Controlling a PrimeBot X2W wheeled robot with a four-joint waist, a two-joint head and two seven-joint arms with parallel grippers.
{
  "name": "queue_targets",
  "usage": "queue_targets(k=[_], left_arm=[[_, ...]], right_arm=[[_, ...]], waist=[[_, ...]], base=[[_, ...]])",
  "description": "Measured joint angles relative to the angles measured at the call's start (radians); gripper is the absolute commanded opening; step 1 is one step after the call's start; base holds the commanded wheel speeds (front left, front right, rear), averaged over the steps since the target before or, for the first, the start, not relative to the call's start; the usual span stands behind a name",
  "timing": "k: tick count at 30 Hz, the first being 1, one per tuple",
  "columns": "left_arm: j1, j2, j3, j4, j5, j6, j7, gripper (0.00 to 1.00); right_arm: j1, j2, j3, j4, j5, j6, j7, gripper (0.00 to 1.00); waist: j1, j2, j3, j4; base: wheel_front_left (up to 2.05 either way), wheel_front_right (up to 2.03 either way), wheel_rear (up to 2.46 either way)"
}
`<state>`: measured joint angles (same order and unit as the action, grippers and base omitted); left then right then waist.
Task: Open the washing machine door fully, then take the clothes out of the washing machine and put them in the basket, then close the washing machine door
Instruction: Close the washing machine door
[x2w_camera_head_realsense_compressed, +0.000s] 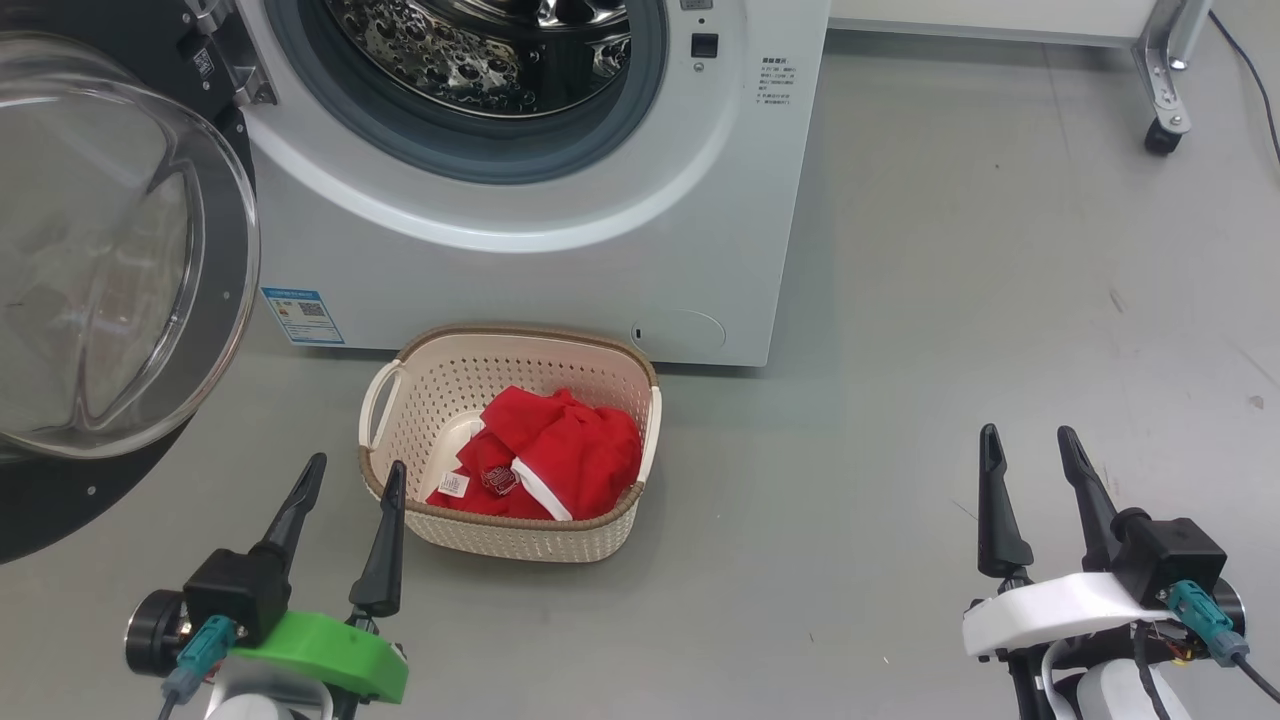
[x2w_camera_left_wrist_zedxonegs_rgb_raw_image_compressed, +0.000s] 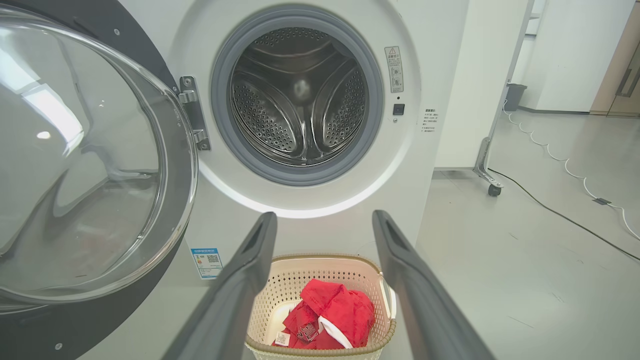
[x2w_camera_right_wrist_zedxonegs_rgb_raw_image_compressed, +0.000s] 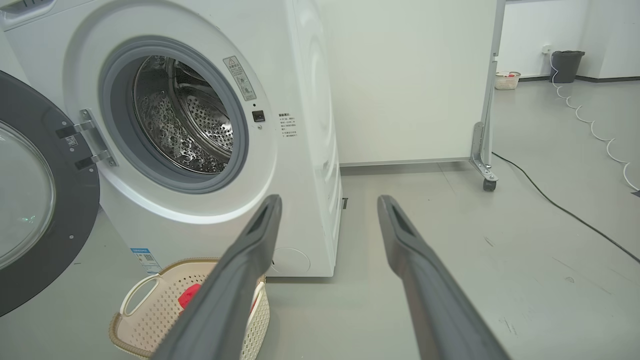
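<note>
The clothes (x2w_camera_head_realsense_compressed: 560, 455) lie bunched in the basket (x2w_camera_head_realsense_compressed: 520, 335), which sits on the floor (x2w_camera_head_realsense_compressed: 900, 400) just in front of the washing machine (x2w_camera_head_realsense_compressed: 560, 270), and the drum (x2w_camera_left_wrist_zedxonegs_rgb_raw_image_compressed: 300, 95) looks bare, so what appears left to do is shutting the washing machine door (x2w_camera_head_realsense_compressed: 120, 270). That door stands swung wide to the robot's left, its bulging glass bowl facing out and its black ring hanging from the hinge (x2w_camera_left_wrist_zedxonegs_rgb_raw_image_compressed: 192, 112) beside the drum hole. It is likely rigid and fairly heavy, turning only on that hinge, so it probably wants a steady push rather than a pinch. The glass looks smooth, slippery and easy to mark. The safer contact seems to be the black ring at the edge farthest from the hinge, where a light push gives the most swing. The basket sits near the door's path, and the lower edge of the door may pass close to it. The left fingers (x2w_camera_head_realsense_compressed: 385, 550) are spread apart and hold nothing, held well above the floor, back from the basket, and pointing toward the machine. The right fingers (x2w_camera_head_realsense_compressed: 995, 520) are likewise parted and bare, well apart from the basket over the floor, aimed forward.
</note>
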<state>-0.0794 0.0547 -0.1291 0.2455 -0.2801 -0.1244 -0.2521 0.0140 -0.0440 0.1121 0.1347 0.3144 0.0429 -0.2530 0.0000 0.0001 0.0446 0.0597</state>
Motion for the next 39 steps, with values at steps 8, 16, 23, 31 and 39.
queue_targets(k=[8,16,23,31,39], left_arm=[[0.000,0.000,-0.001,0.000,0.008,0.000,0.000,1.00],[-0.001,-0.002,-0.032,0.001,0.009,0.000,0.000,1.00],[-0.002,-0.002,-0.034,0.002,0.009,0.000,0.000,1.00],[-0.003,-0.004,-0.032,0.004,0.009,0.000,0.000,1.00],[-0.004,-0.005,-0.029,0.007,0.009,0.000,0.000,1.00]], right_arm=[[0.000,0.000,0.000,0.001,0.000,0.000,0.000,1.00],[0.000,0.001,-0.006,-0.008,0.000,0.000,0.000,1.00],[0.001,0.001,-0.003,-0.013,0.000,0.008,0.000,1.00],[0.000,0.000,0.010,-0.015,-0.011,0.018,0.000,1.00],[-0.002,0.000,0.017,-0.014,-0.011,0.028,0.000,1.00]], waist=[[0.0000,0.0000,0.002,0.003],[0.0000,0.0000,0.013,0.026],[0.0000,0.0000,0.028,0.078],[0.0000,0.0000,0.044,0.161],[0.0000,0.0000,0.051,0.261]], base=[[0.00,0.00,0.00],[0.00,0.00,0.00],[0.00,0.00,0.00],[0.00,0.00,0.00],[0.00,0.00,0.00]])
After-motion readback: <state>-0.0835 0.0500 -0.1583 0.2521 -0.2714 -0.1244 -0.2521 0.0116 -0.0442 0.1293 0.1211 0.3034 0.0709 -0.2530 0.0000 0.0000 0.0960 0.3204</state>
